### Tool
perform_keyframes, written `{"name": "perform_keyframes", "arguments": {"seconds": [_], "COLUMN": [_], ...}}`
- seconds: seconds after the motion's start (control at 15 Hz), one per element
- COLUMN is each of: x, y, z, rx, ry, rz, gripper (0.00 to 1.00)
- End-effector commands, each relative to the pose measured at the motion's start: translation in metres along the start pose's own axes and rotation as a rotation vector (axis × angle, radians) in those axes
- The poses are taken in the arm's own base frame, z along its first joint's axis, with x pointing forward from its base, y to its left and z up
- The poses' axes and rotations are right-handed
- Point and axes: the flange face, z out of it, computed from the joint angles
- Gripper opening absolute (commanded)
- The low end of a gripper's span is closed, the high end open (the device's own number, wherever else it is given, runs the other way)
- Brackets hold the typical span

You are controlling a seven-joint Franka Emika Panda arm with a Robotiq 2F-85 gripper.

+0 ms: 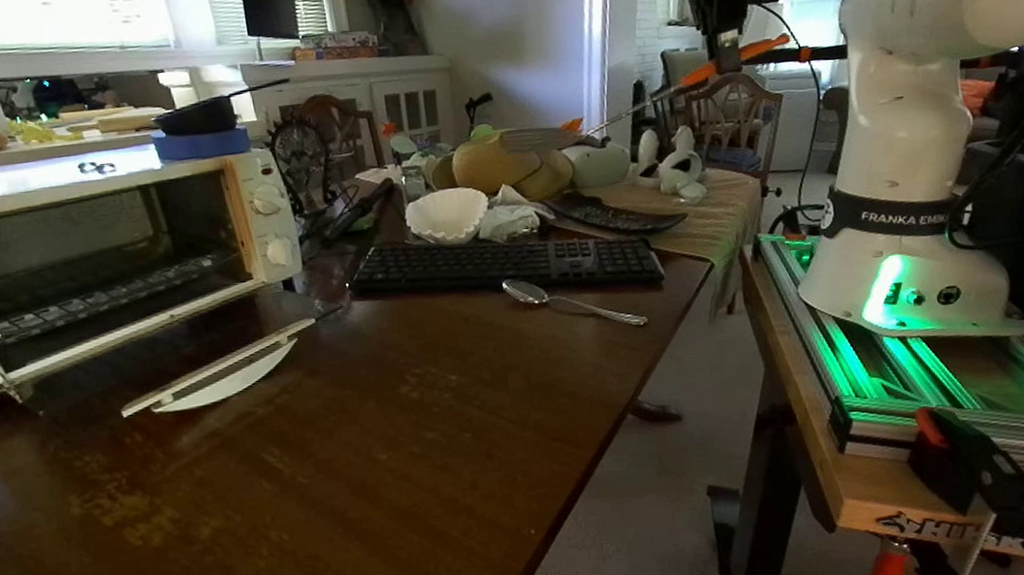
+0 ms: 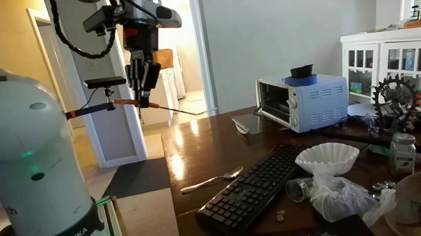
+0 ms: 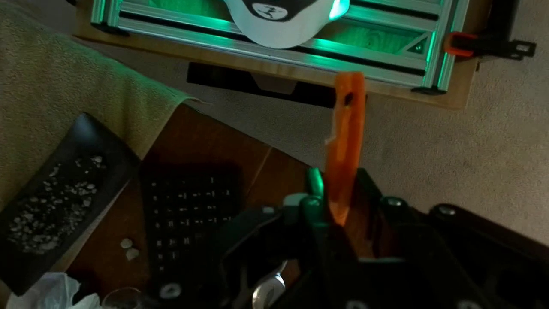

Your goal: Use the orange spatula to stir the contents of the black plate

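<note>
Below the gripper (image 2: 144, 100), well off to its side, lies the black plate (image 3: 98, 136); the jaws pinch the orange spatula (image 1: 697, 73) by its handle (image 3: 348, 128), presumably leaving the head (image 1: 543, 139) free to stir.

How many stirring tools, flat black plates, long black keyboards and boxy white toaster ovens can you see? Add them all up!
Stirring tools: 2 (shiny silver metal spoon, slim orange-handled spatula)
Black rectangular plate: 1
Long black keyboard: 1
Boxy white toaster oven: 1
Total: 5
</note>
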Motion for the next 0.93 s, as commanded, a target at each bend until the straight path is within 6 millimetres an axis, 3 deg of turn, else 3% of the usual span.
{"name": "perform_keyframes", "arguments": {"seconds": [0.0, 0.47, 0.87], "x": [0.037, 0.1, 0.136], "y": [-0.044, -0.09, -0.105], "z": [0.026, 0.086, 0.143], "rx": [0.007, 0.044, 0.05], "ry": [0.013, 0.094, 0.137], "rz": [0.116, 0.277, 0.337], "gripper": [0.05, 0.05, 0.05]}}
